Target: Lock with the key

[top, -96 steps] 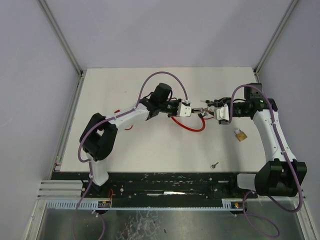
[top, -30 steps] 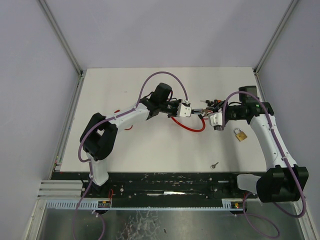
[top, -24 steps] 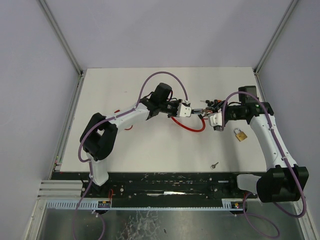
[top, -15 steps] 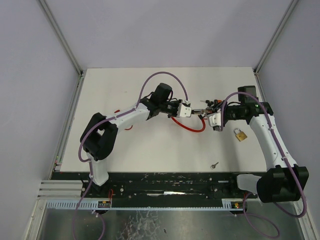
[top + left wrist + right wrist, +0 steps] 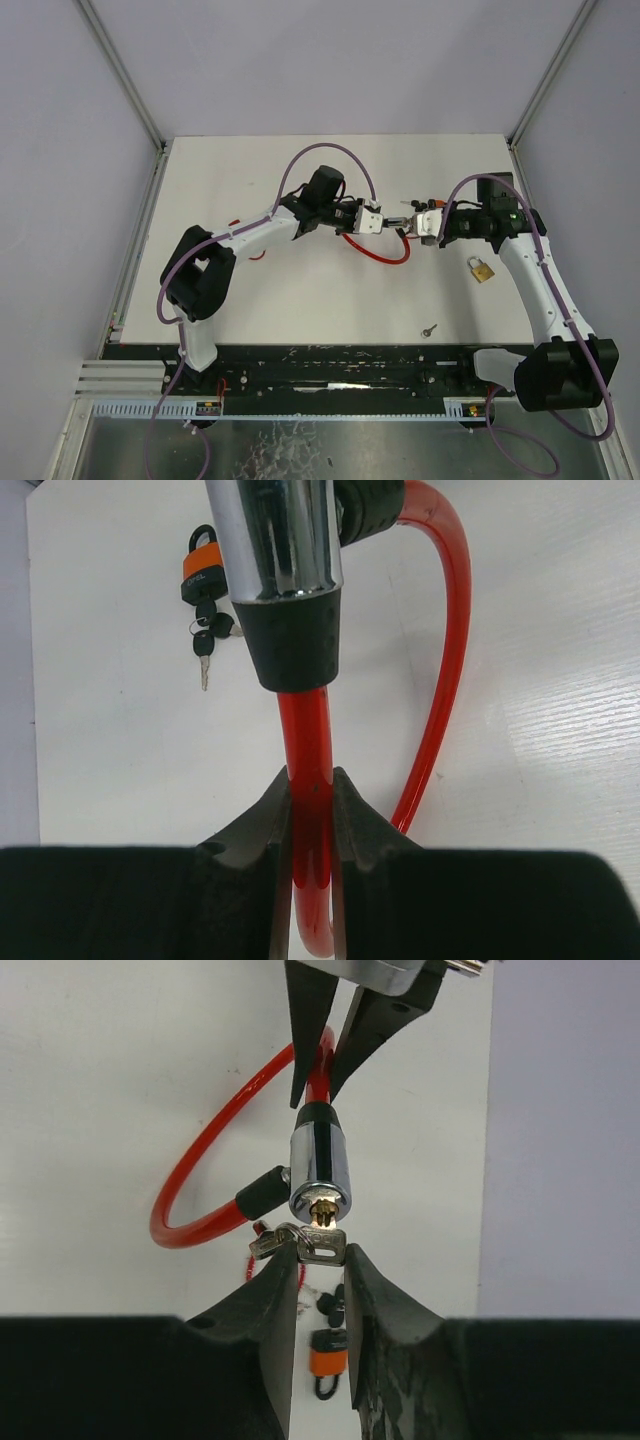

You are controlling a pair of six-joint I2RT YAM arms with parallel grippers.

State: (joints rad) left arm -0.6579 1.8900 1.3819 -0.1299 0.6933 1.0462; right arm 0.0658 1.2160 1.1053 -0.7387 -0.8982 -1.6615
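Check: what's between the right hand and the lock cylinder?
Silver keys at the keyhole end of the lock cylinder, flanked by the right hand; right wrist view shows it.

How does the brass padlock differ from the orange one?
The brass padlock is brass-coloured; the orange padlock has an orange body and black shackle. Black-headed keys sit against the orange padlock, none against the brass padlock. Both lie on the table.
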